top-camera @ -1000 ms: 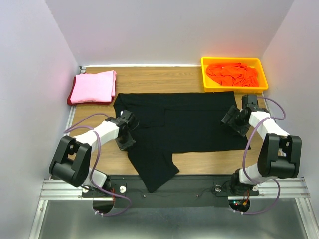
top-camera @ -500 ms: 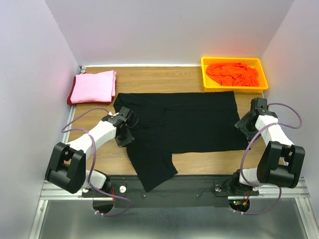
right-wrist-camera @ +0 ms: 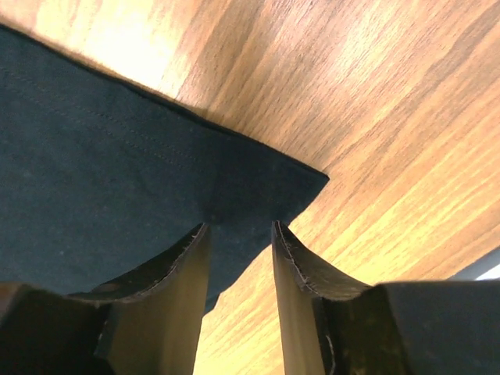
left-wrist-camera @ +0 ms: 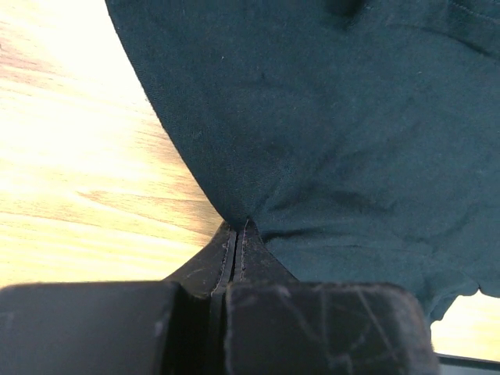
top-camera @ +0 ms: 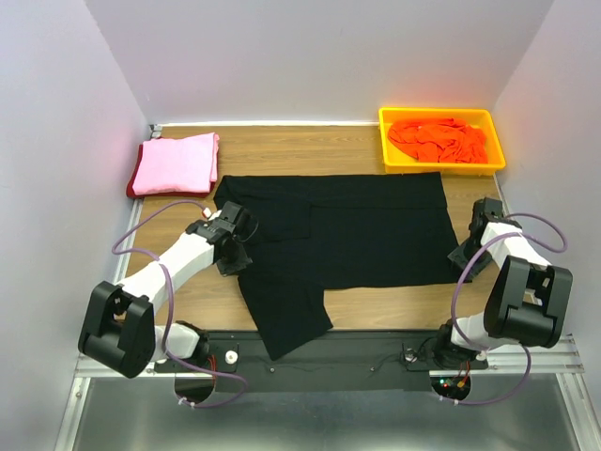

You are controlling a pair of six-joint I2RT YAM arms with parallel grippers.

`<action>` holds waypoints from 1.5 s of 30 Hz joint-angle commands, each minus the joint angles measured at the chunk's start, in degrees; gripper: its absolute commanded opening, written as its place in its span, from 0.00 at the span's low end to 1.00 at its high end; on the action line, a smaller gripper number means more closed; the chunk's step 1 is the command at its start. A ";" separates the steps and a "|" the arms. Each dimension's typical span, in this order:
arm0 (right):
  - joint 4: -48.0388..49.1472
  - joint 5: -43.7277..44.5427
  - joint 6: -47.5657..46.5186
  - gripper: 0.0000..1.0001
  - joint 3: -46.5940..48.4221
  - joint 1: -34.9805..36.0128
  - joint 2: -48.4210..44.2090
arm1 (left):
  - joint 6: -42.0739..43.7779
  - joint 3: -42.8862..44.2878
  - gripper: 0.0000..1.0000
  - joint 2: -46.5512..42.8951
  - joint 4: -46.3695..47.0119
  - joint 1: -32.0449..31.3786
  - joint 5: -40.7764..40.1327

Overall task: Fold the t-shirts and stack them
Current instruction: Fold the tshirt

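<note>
the black t-shirt (top-camera: 347, 225) is lying spread across the middle of the table (top-camera: 310, 150), only partly folded, with one flap trailing toward the near edge. a pink shirt (top-camera: 176, 163) is sitting folded on a dark red shirt (top-camera: 132, 183) at far left, and orange shirts (top-camera: 439, 139) are waiting in the yellow tray (top-camera: 437, 112), so most of the work is likely remaining. the left gripper (left-wrist-camera: 237, 234) is pinching the black shirt's left edge. the right gripper (right-wrist-camera: 241, 228) is straddling its near right corner, jaws apart, not clamped.

Pale lavender walls (top-camera: 319, 56) enclose a wood-grain table (top-camera: 310, 150) on three sides (a reddish glow tints the left one), and a metal rail (top-camera: 103, 355) fronts it.
</note>
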 commanded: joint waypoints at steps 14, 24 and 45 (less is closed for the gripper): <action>5.72 1.22 1.07 0.11 -4.30 -1.82 3.31 | 1.05 -1.86 0.00 -3.56 -0.91 1.24 -2.18; 3.61 -0.01 0.11 0.01 1.58 -1.82 -0.91 | 1.22 -0.37 0.00 -4.96 -2.32 3.17 -2.70; 2.46 -8.53 -4.46 0.01 17.40 -1.38 4.18 | 10.62 8.68 0.00 0.92 2.25 9.50 -6.39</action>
